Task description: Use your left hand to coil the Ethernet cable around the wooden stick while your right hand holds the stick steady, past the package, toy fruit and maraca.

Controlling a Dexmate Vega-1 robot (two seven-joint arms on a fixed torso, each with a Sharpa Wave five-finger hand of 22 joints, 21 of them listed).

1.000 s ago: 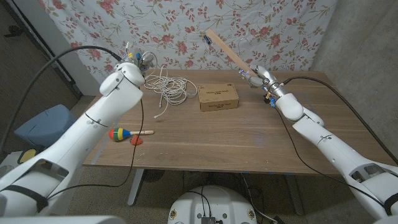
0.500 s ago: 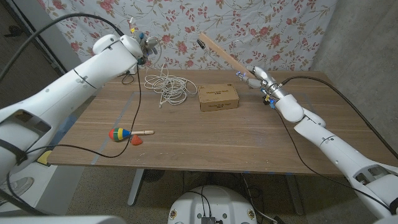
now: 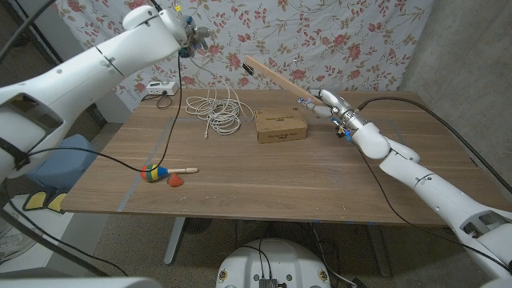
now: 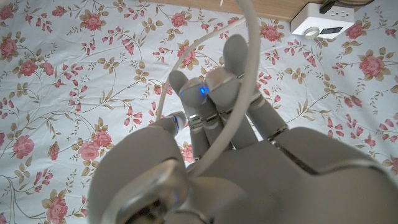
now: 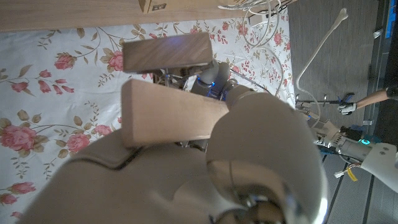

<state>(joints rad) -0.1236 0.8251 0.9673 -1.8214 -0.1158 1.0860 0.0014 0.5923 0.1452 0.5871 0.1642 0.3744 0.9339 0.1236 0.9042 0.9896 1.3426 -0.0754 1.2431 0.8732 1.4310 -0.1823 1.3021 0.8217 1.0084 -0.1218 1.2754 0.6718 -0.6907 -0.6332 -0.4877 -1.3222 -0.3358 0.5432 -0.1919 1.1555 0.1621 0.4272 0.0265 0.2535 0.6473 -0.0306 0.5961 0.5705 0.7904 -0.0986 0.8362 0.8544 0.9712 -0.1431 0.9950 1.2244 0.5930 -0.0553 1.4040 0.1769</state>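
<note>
1. Broadly, the wooden table point(image 3: 320, 184) carries the loose Ethernet cable point(image 3: 216, 110) coil at its far left part, toward nine o'clock from the package point(image 3: 281, 126); one strand rises from the coil up to the left hand point(image 3: 190, 38), which is raised high before the floral backdrop point(image 3: 336, 32).
2. At the left wrist, the left hand point(image 4: 217, 124) has its fingers point(image 4: 239, 68) curled together with the white cable point(image 4: 245, 74) running through them, so it grips the cable.
3. The wooden stick point(image 3: 276, 76) is clamped in the right hand point(image 3: 324, 104) at its lower end, just beyond the package's right corner; its long axis runs from that hand up toward ten o'clock, the free tip dark and ending in front of the backdrop.
4. From the right wrist, the stick point(image 5: 168, 112) is seen end-on, so its length is hidden, and the right hand point(image 5: 217, 155) wraps it; the fingertips are blurred.
5. The maraca point(image 3: 160, 172) lies near the left front edge, handle pointing to three o'clock.
6. The toy fruit point(image 3: 175, 182), small and red, sits just beside the maraca at five o'clock; its kind is too small to tell.
</note>
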